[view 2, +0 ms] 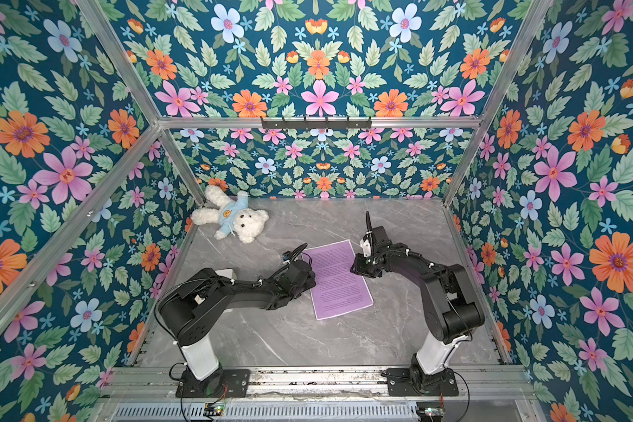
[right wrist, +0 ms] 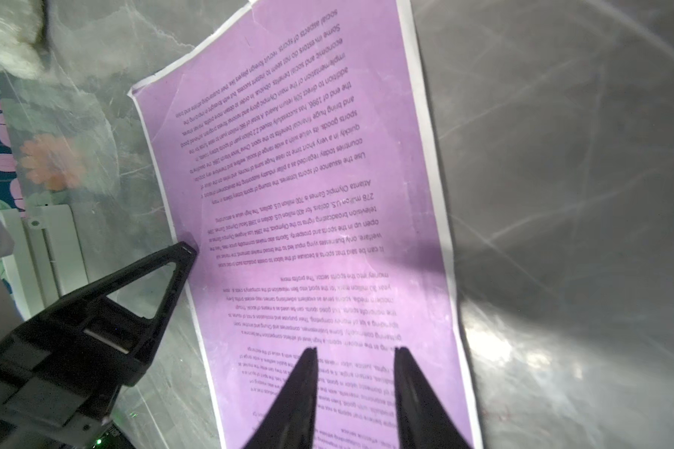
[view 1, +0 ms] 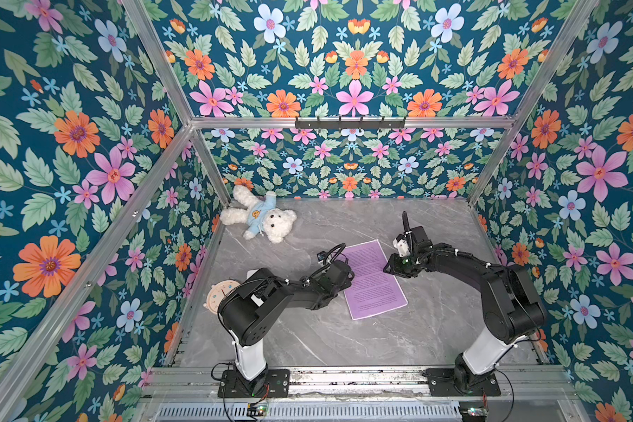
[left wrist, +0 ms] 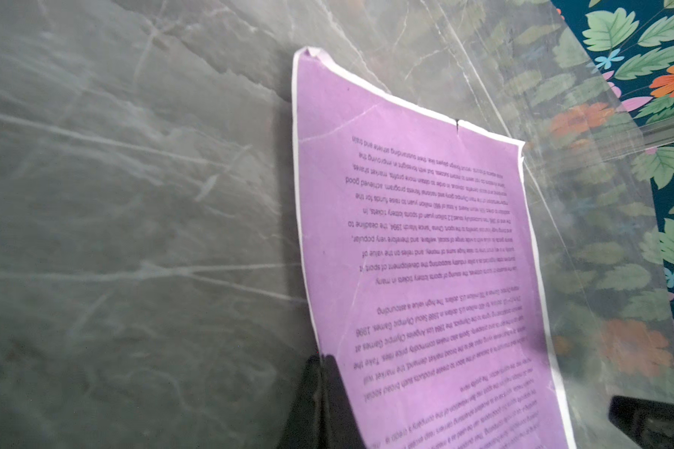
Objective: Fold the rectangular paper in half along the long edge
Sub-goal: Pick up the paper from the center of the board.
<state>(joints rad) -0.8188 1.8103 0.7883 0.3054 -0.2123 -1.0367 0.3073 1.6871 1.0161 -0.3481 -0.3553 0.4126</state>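
I see the left gripper [right wrist: 185, 250] closed at the rectangular paper [right wrist: 288, 155] long edge, pinch unclear, right gripper [right wrist: 355, 352] jaws apart above it

Both top views look steeply down from high at the near side onto the whole marble table [view 1: 344, 339] (almost identical framing), while each wrist camera sits close over the purple paper [left wrist: 405, 233], which all four views share.
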